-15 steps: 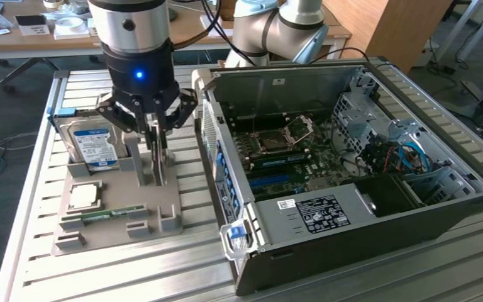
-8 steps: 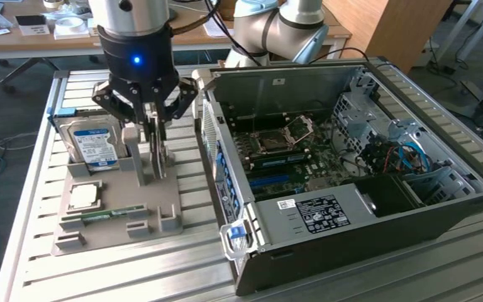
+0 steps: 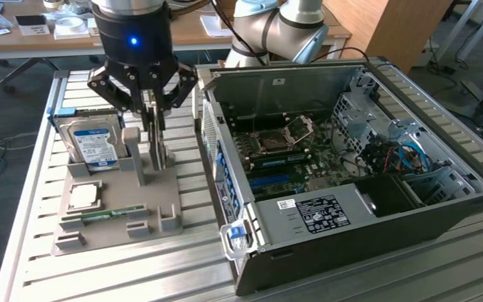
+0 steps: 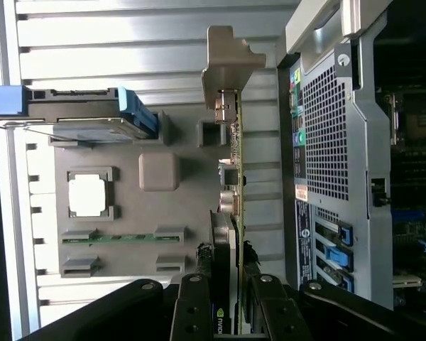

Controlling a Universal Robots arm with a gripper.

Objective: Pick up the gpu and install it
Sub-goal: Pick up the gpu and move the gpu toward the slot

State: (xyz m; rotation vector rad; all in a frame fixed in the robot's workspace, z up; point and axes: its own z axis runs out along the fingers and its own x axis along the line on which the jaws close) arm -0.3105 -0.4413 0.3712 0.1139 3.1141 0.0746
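Gripper (image 3: 151, 119) clamped on gpu (image 4: 224, 234), held above gray tray (image 3: 111, 239) with drive (image 3: 93, 143), chip (image 3: 85, 196), open case (image 3: 351, 251) beside

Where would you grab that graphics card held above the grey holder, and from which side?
Probably by the top edge of the gpu, pinching its flat faces, coming straight down. It is held upright on edge above the grey holder, with the hard drive on one side and the computer case on the other.
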